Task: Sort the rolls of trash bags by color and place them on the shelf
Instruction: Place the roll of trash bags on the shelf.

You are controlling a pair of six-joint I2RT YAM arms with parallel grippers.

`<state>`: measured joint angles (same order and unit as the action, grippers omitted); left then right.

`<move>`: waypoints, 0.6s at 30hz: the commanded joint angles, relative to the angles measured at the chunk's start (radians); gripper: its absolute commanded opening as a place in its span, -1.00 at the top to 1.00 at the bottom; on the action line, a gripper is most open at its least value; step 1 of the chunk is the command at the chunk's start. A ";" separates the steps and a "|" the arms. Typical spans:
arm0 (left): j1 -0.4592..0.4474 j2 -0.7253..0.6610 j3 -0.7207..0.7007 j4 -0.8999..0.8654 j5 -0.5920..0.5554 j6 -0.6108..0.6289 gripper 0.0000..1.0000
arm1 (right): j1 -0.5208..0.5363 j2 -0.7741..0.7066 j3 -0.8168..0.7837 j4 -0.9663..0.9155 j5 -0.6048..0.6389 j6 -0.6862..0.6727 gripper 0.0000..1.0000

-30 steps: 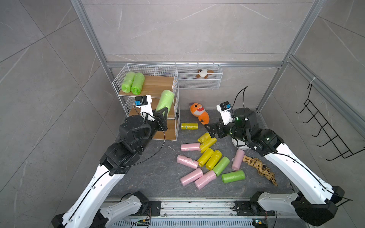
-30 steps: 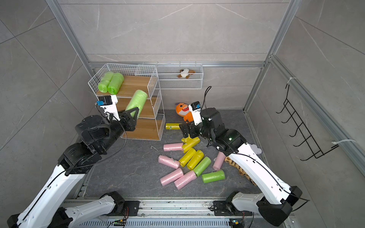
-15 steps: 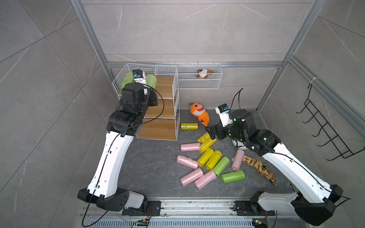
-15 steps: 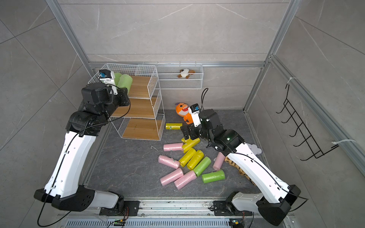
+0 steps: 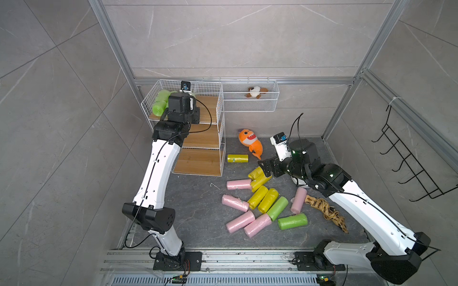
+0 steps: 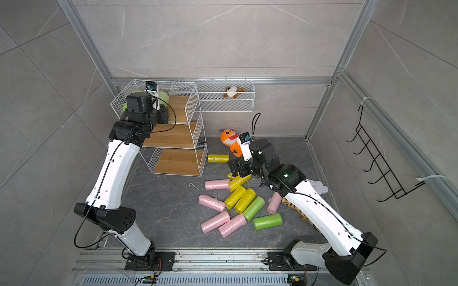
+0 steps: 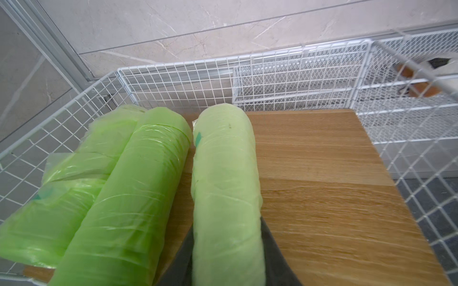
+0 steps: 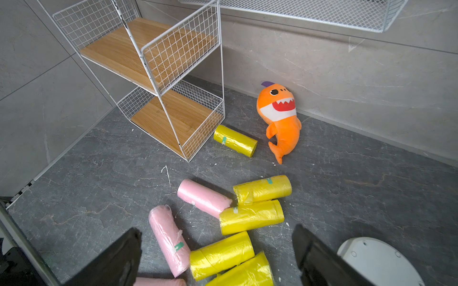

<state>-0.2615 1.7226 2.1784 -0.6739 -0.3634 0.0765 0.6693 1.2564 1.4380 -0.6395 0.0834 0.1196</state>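
Dark grey tabletop [image 5: 193, 198] under me, pale tile all round. Nearest, the loose rolls of trash bags [image 5: 257, 196] lie scattered: five pink, five yellow and two green, all unsorted. My right claw [image 8: 216, 234] hangs wide open and empty above the yellow ones. Farther back, my left claw [image 7: 226, 222] is clamped on a green roll [image 7: 224, 161] over the top board of the shelf [image 5: 218, 128], beside two shelved green rolls [image 7: 128, 188] (release pending). A second ago it was nearer me, before the shelf.
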 commanded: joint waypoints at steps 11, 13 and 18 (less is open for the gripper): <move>0.023 -0.008 0.060 0.080 -0.040 0.084 0.10 | 0.006 -0.014 -0.030 0.000 0.013 0.030 -0.98; 0.023 -0.013 0.059 0.081 -0.039 0.085 0.05 | 0.006 -0.015 -0.032 -0.001 0.013 0.032 -0.98; 0.023 -0.018 0.052 0.078 -0.049 0.107 -0.06 | 0.006 -0.014 -0.031 -0.003 0.013 0.037 -0.98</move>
<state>-0.2413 1.7306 2.1990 -0.6487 -0.3920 0.1509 0.6693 1.2488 1.4124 -0.6395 0.0868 0.1383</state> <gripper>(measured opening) 0.524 0.988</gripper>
